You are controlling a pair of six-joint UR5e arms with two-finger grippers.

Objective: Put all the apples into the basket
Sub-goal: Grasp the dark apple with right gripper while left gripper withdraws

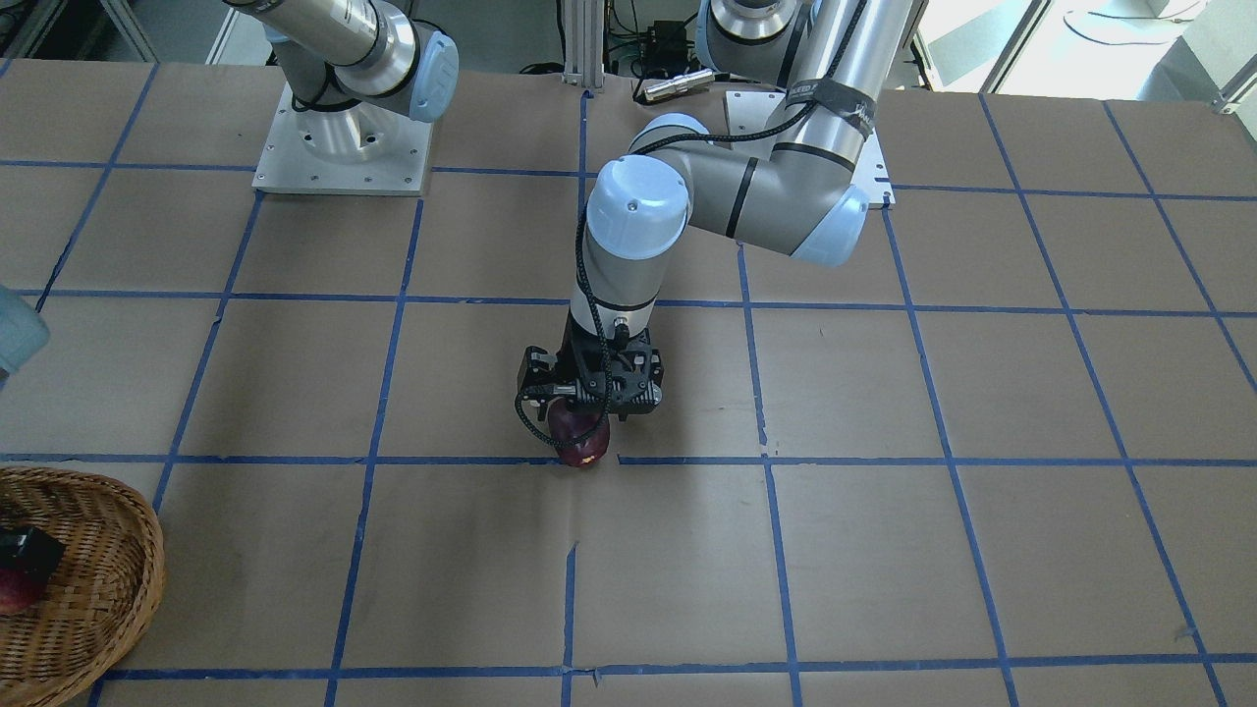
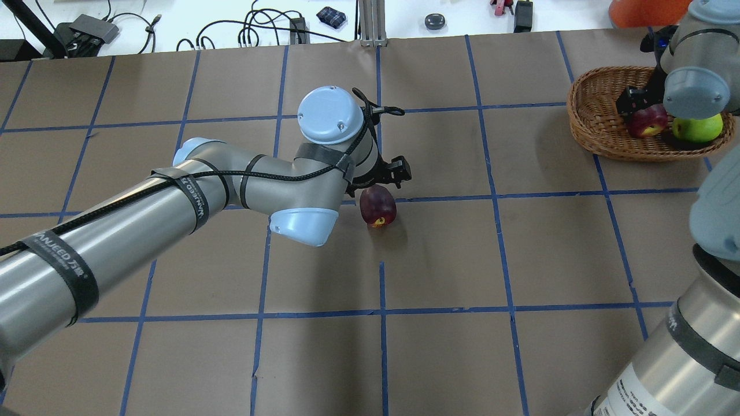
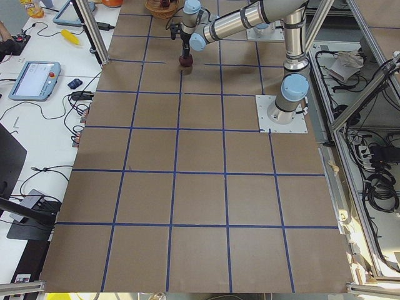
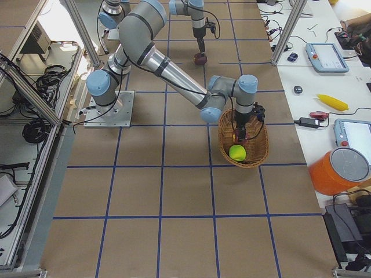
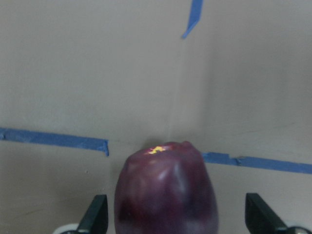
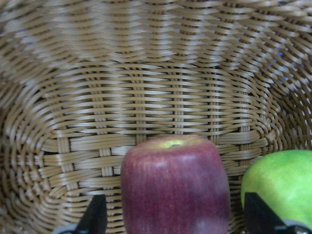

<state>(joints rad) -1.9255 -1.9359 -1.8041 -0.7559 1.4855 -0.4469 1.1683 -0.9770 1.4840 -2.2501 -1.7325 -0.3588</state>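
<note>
**Tools.** The left gripper [image 5: 175,218] is being held released, with its fingers [image 5: 96,214] spread to either side of the maroon apple [image 5: 165,192]. A gap is being shown between the apple and the finger on the right of the left wrist view. Contact at the other finger cannot be told.

The right gripper [image 6: 175,218] is likewise being held released, lowered inside the basket [image 2: 589,124]. The red apple [image 6: 174,187] is standing between its fingers, apart from both.

**Task items.**
- The maroon apple is resting near the middle of the worktop [image 1: 884,550], on a line of blue tape [image 1: 295,459].
- The green apple [image 6: 282,187] is lying in the basket, just beside the red apple.
- The basket is standing by the worktop edge opposite the robot bases, on the robot's right.

**Views.**
- The finger gaps are being shown only by the wrist cameras.
- In the front-facing view the basket is being cut by the frame edge. Only a sliver of the red apple is shown there, and the green apple is out of frame.
- In the overhead view both basket apples are being shown side by side.
- In the exterior right view the red apple is being largely hidden by the gripper.

**Surroundings.** The worktop is being covered by brown paper, which is divided into squares by the tape. Metal frame posts [image 4: 288,30] are standing at its edges. Teach pendants [image 4: 327,56], cables [image 3: 378,184] and an orange container [image 4: 342,171] are lying on the side benches.
</note>
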